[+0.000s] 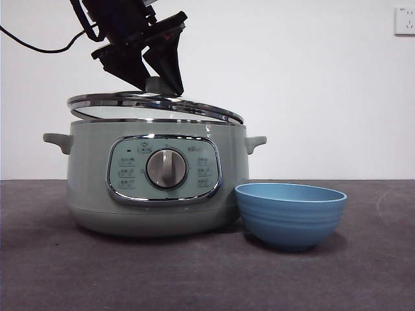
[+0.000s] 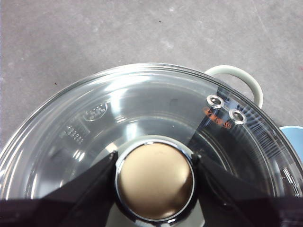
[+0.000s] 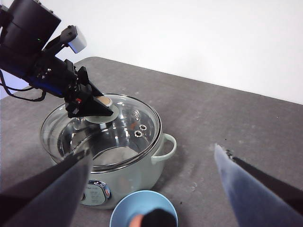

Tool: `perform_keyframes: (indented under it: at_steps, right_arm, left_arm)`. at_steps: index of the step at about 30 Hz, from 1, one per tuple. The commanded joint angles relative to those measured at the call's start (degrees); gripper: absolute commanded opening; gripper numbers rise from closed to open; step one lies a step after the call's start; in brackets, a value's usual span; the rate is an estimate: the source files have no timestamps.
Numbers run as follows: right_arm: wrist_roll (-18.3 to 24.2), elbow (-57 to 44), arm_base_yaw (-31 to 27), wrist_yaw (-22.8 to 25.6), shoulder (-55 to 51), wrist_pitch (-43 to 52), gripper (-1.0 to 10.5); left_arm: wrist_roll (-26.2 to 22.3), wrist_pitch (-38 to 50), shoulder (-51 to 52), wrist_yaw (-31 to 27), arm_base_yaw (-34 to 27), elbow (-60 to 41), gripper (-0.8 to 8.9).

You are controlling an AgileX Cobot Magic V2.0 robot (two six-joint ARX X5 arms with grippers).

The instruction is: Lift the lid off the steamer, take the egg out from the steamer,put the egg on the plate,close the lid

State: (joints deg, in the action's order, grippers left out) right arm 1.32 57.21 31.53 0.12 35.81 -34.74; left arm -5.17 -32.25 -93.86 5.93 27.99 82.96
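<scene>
My left gripper (image 1: pixel 159 84) is shut on the pale knob (image 2: pixel 155 179) of the glass lid (image 1: pixel 155 103). The lid hangs tilted over the sage-green steamer (image 1: pixel 155 194): its left edge is raised off the rim and its right edge is at the rim. The lid (image 3: pixel 102 130) and left gripper (image 3: pixel 92 106) also show in the right wrist view. The blue plate (image 1: pixel 290 214), a small bowl, stands right of the steamer. A small pale orange shape (image 3: pixel 136 220) lies in it (image 3: pixel 120 210); I cannot tell if it is the egg. My right gripper (image 3: pixel 151 150) is open and empty, high above both.
The steamer's side handle (image 2: pixel 244 78) sticks out towards the bowl. A black cable (image 1: pixel 39 42) trails from the left arm at the top left. The grey table (image 1: pixel 363 272) runs to a white wall with a socket (image 1: pixel 404 21).
</scene>
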Motion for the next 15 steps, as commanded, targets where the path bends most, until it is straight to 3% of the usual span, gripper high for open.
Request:
perform_keyframes:
  at_steps: [1, 15]
  right_arm:
    - [0.0, 0.3, 0.0, -0.1, -0.1, 0.2, 4.5]
    - [0.0, 0.3, 0.0, -0.2, -0.2, 0.0, 4.4]
  left_arm:
    - [-0.7, 0.8, 0.2, 0.2, 0.2, 0.5, -0.08]
    - [-0.6, -1.4, -3.8, 0.2, 0.2, 0.5, -0.08]
